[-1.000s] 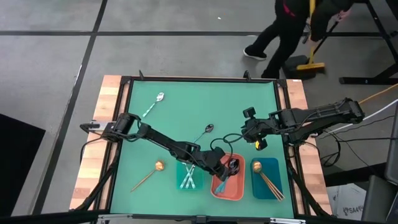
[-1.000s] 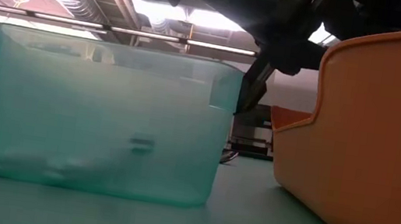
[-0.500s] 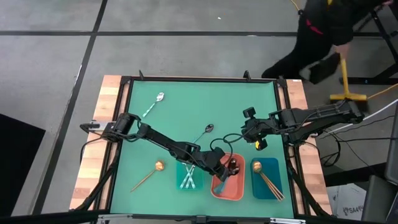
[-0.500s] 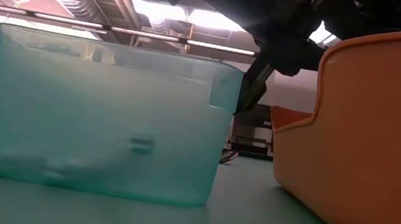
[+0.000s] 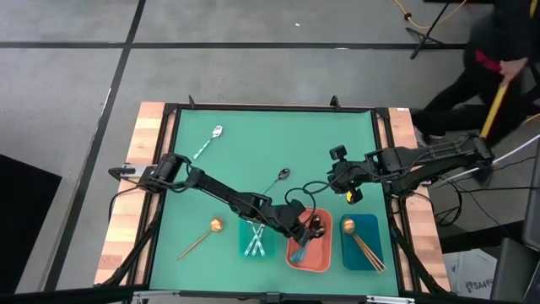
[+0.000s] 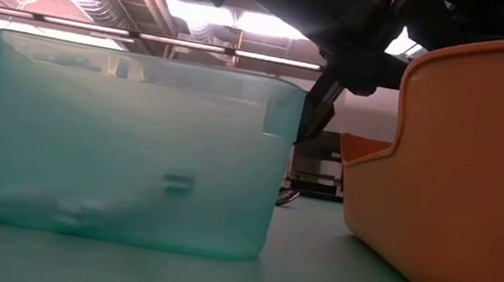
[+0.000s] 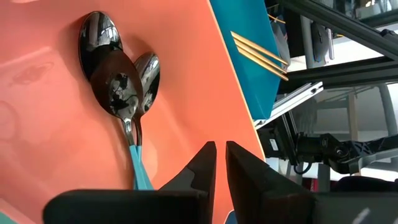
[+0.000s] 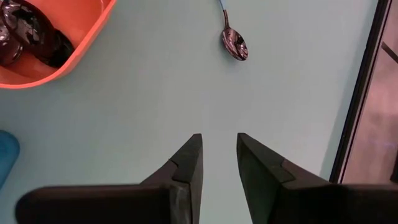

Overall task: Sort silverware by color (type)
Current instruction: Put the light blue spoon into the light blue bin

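Left hand (image 5: 305, 230): lower centre of the high view, over the coral tray (image 5: 321, 258); fingers (image 7: 202, 168) narrow, a thin slit between them, nothing held
Right hand (image 5: 336, 171): right of centre in the high view, above bare desk (image 5: 253, 143); fingers (image 8: 189, 165) a little apart, empty
Dark spoons in coral tray (image 7: 118, 87): three, bowls overlapping, bluish handles, lying against the tray wall in the left wrist view
Loose dark spoon (image 5: 281, 176): centre of the high view, on the desk
Silver spoon (image 5: 210, 139): upper left of the desk, alone
Silver spoons in teal tray (image 5: 257, 241): crossed, lower centre; teal tray (image 6: 133, 144) fills the left of the low view
Gold spoon (image 5: 207, 233): lower left, on the desk
Gold spoons in blue tray (image 5: 359, 241): lower right; blue tray (image 5: 371, 224) just beside the coral one
Person (image 5: 494, 67): upper right, off the desk, holding a long stick
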